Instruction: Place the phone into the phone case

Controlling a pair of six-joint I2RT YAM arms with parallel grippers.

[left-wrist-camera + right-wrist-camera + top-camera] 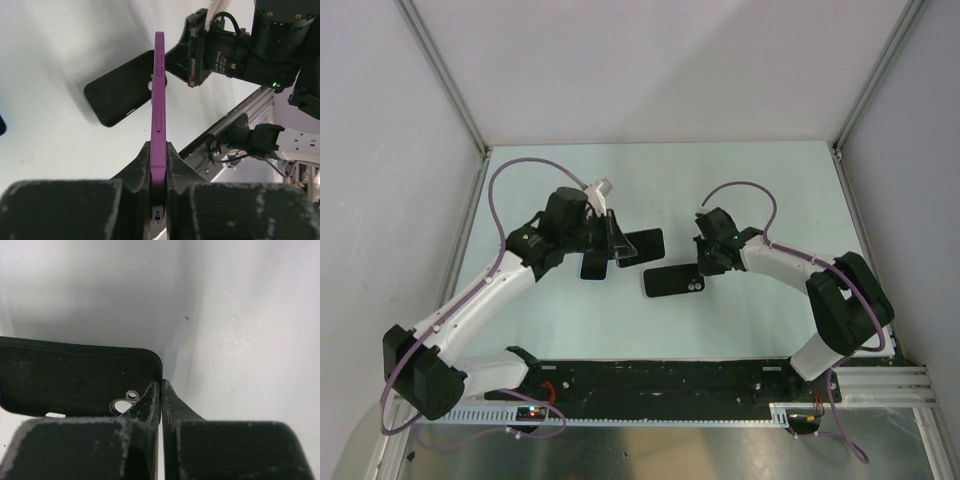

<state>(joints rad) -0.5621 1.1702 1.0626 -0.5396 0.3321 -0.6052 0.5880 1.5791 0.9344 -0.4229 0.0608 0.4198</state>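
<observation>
The left gripper point(158, 151) was clenched on a slim purple phone point(158, 100), its two black fingers pressed against the phone's flat faces at one end. In the left wrist view the phone showed only its thin side, with the buttons and a small tray slot along it, and the rest of the phone reached out past the fingertips toward the middle of the pale table point(760, 200). To its right, near the centre of the table, lay a black phone case point(670, 280) made of soft matte material. It was flat with its open side up, and its camera holes were at the right end. The right gripper point(161, 390) sat at that right end with its jaws pressed together on the case's thin side wall beside a rounded corner. One finger was inside the case next to the camera opening and the other was outside. The phone was not in the case; it was held to the left of the case and slightly farther back. Whether the phone's free end touched the case could not be told. Both arms reached in from a black rail point(650, 385) along the near edge of the table.
</observation>
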